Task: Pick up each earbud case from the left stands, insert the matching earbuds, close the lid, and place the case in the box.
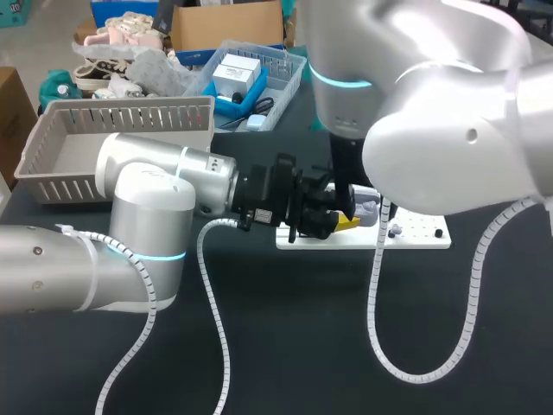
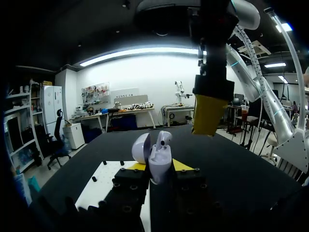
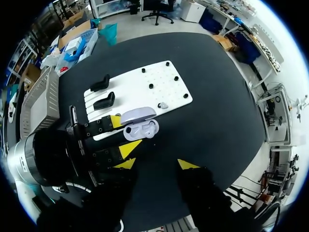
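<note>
- The left hand (image 2: 159, 166) is closed on the lower body of the earbud case (image 2: 160, 157), one yellow tip on each side. It holds the case upright above the dark surface (image 1: 346, 346).
- The case's lid (image 2: 141, 147) is tipped open. One earbud seems to sit in the case, its round head pointing up, but whether the second well is filled is hard to tell.
- The right hand (image 3: 157, 164) hangs directly over the case, its fingers partly open and holding nothing.
- Just beyond the case lies the white board (image 3: 145, 84). It carries two black stands (image 3: 104, 101), both free, and a small pale piece (image 3: 163, 105) that may be the other earbud.
- Far off to the left is the grey slotted box (image 1: 121, 112), where the case should go.
- The step in hand appears to be the inserting of the earbuds. Next, the right hand probably has to pick up that small piece with a fine pinch and set it straight into its well. After that it should press the lid down while the left hand keeps the case steady.
</note>
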Robot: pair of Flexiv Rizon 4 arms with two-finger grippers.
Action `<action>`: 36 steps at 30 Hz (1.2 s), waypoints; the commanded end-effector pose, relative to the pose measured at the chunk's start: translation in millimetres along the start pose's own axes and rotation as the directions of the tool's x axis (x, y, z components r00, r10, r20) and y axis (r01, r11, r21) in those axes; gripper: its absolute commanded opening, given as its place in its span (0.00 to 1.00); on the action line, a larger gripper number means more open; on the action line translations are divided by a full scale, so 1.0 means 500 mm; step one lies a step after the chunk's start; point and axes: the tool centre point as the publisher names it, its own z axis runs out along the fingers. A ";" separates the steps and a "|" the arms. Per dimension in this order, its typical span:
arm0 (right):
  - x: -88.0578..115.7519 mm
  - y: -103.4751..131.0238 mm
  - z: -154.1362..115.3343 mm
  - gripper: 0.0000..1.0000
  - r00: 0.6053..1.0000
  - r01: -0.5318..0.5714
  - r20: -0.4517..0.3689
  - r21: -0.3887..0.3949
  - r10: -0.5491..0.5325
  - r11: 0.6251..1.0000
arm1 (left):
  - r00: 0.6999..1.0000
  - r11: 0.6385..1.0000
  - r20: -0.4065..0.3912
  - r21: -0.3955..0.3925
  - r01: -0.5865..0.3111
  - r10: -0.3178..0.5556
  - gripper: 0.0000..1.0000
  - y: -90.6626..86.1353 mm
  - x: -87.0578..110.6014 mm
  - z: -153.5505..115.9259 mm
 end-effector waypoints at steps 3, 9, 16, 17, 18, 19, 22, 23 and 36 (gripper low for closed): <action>0.002 -0.010 0.004 0.49 1.000 -0.014 0.003 -0.012 0.014 1.000 | 1.000 1.000 0.000 -0.003 -0.001 0.001 0.00 -0.002 0.000 0.000; -0.004 -0.013 0.010 0.49 1.000 -0.017 -0.001 -0.009 0.017 1.000 | 1.000 1.000 0.000 -0.003 -0.001 0.001 0.00 -0.002 0.000 0.000; -0.017 -0.015 0.022 0.49 1.000 -0.029 0.001 -0.005 0.029 1.000 | 1.000 1.000 0.000 -0.003 -0.001 0.001 0.00 -0.002 0.000 0.000; -0.018 -0.015 0.023 0.49 1.000 -0.030 0.002 -0.005 0.030 1.000 | 1.000 1.000 0.000 -0.003 -0.001 0.001 0.00 -0.002 0.000 0.000; -0.019 -0.015 0.024 0.49 1.000 -0.030 0.002 -0.003 0.030 1.000 | 1.000 1.000 0.000 -0.003 -0.001 0.001 0.00 -0.002 0.000 0.000; -0.020 -0.015 0.025 0.49 1.000 -0.030 0.001 -0.002 0.030 1.000 | 1.000 1.000 0.000 -0.003 -0.001 0.001 0.00 -0.002 0.000 0.000; -0.022 -0.016 0.027 0.48 1.000 -0.030 0.000 0.000 0.030 1.000 | 1.000 1.000 0.000 -0.003 -0.001 0.001 0.00 -0.002 0.000 0.000; -0.023 -0.017 0.028 0.48 1.000 -0.030 -0.001 0.001 0.030 1.000 | 1.000 1.000 0.000 -0.003 -0.001 0.001 0.00 -0.002 0.000 0.000; -0.036 -0.024 0.038 0.48 0.999 -0.044 0.009 0.004 0.044 0.999 | 1.000 1.000 0.000 -0.003 -0.001 0.001 0.00 -0.002 0.000 0.000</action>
